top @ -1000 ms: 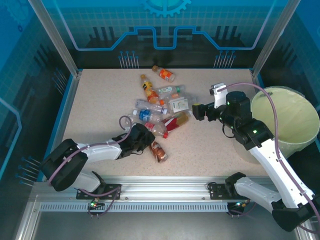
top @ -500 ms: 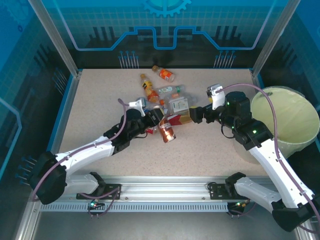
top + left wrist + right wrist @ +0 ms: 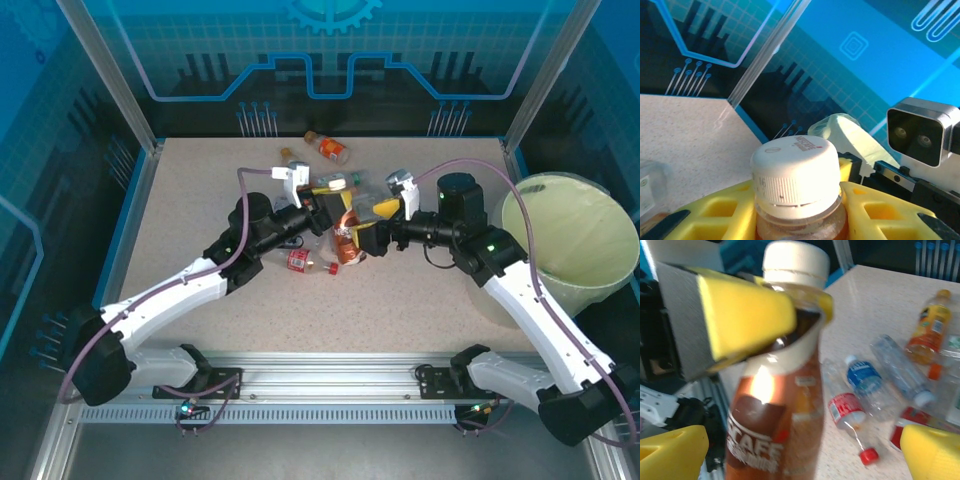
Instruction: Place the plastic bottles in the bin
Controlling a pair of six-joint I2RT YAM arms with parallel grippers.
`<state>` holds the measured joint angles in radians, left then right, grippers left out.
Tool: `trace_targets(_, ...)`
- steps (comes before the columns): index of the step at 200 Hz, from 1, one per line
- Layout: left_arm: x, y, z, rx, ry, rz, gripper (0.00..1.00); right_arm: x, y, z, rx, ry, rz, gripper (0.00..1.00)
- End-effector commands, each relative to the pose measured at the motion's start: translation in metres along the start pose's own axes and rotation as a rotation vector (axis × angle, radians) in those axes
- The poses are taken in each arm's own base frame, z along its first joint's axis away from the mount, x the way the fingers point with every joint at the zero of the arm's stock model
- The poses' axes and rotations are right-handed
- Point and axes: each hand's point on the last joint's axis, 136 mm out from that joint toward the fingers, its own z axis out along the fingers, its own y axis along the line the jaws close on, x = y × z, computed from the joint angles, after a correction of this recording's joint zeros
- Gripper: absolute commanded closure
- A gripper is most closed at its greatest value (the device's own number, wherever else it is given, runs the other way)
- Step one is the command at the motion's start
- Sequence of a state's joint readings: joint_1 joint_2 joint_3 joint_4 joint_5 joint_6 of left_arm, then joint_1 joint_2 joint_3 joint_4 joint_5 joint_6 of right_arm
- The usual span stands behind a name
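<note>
Top external view first: the left gripper (image 3: 333,212) is clamped on a brown bottle (image 3: 345,240) just under its white cap, holding it upright and clear of the table (image 3: 190,210) at mid-table. The right gripper (image 3: 374,238) sits just beside it with its jaws spread wide, gripping nothing.

On the right wrist camera the brown bottle (image 3: 775,415) stands between the two wide yellow pads (image 3: 670,452). That looks like a handover being lined up, with no second grip made yet. The left wrist camera looks down on the cap (image 3: 792,170), pinched between that arm's own fingers (image 3: 720,212).

The bin (image 3: 520,205) stands at the far right, well apart from the bottle. What shows of its inside looks pale and smooth, so I judge little or nothing is in yet. Plenty is left on the table: an orange bottle (image 3: 328,149) near the back, a red-labelled bottle (image 3: 300,260) lying beside the arms, and a cluster of bottles (image 3: 338,184) behind the grippers.
</note>
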<state>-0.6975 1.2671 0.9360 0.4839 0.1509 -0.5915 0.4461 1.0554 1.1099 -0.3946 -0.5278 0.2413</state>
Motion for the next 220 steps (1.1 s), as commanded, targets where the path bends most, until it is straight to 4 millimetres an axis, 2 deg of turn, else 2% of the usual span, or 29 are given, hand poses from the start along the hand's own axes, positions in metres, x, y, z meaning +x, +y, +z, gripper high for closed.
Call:
trace_targets(1, -0.013, -0.026, 0.006, 0.117, -0.031, 0.039, 0.65, -0.007, 0.011, 0.014, -0.089, -0.019, 0.064, 0.0)
trace_targets(14, -0.014, -0.028, 0.007, 0.129, -0.037, 0.032, 0.65, -0.004, 0.011, 0.022, -0.111, 0.003, 0.078, 0.0)
trace_targets(44, -0.015, -0.02, 0.009, 0.097, -0.054, 0.037, 0.65, 0.005, 0.033, 0.033, -0.23, 0.075, 0.05, 0.0)
trace_targets(82, -0.015, -0.015, 0.01, 0.077, -0.065, 0.038, 0.65, 0.02, 0.035, 0.046, -0.215, 0.173, 0.042, 0.02)
trace_targets(99, -0.015, -0.013, 0.01, 0.067, -0.066, 0.037, 0.65, 0.02, 0.027, 0.048, -0.17, 0.171, 0.049, 0.16)
trace_targets(112, -0.014, -0.011, 0.01, 0.057, -0.067, 0.038, 0.65, 0.021, 0.023, 0.048, -0.146, 0.168, 0.044, 0.23)
trace_targets(165, -0.011, -0.008, 0.014, 0.051, -0.056, 0.028, 0.63, 0.019, 0.022, 0.046, -0.129, 0.16, 0.023, 0.42)
trace_targets(201, -0.009, 0.003, 0.017, 0.014, -0.049, -0.004, 0.46, 0.022, 0.009, 0.047, -0.062, 0.158, 0.006, 0.51)
trace_targets(220, -0.009, 0.01, 0.018, -0.003, -0.043, -0.036, 0.4, 0.022, -0.001, 0.045, -0.014, 0.153, 0.011, 0.56)
